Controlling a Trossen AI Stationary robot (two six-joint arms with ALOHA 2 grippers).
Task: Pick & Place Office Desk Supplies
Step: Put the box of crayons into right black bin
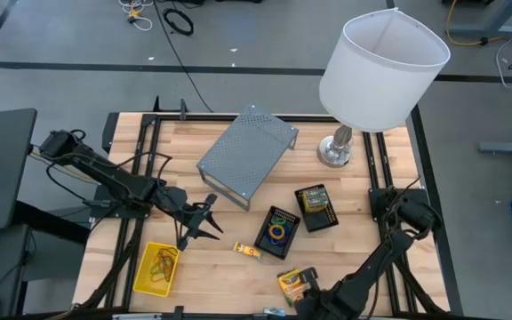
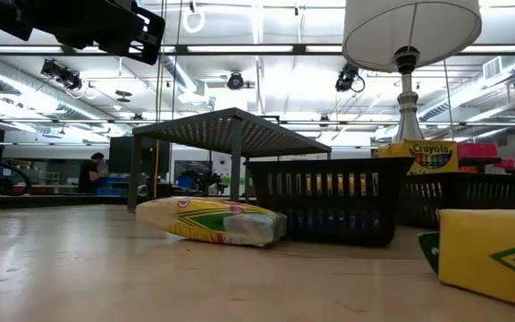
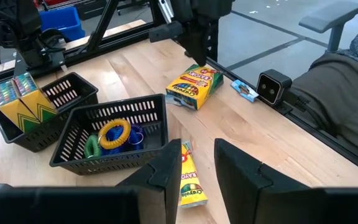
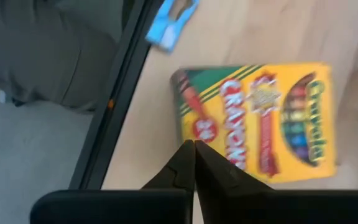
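My left gripper [image 3: 197, 167] is open and hovers over a small yellow crayon packet [image 3: 191, 182] that lies flat on the table [image 1: 247, 252]. Just beyond it stands a black mesh tray [image 3: 114, 134] holding coloured rubber-band loops [image 3: 114, 132]. A second mesh tray [image 1: 316, 208] holds upright crayon boxes [image 3: 23, 99]. A yellow basket [image 1: 156, 269] with more loops sits near the left arm. My right gripper [image 4: 194, 144] is shut, at the table's near edge, over one end of a flat-lying crayon box [image 4: 260, 118]. My right gripper comes down from above with its shut fingertips [image 4: 186, 155] at the red-and-green end [image 4: 194, 127] of the crayon box, which lies flat on the table. I cannot tell whether they touch it.
A grey perforated metal riser [image 1: 245, 154] stands at the table's middle far side. The white-shaded lamp [image 1: 376, 76] stands at the far right. A small blue-and-white item [image 3: 246, 91] lies by the near edge, beside the low camera [image 3: 273, 87]. Bare wood lies between basket and packet.
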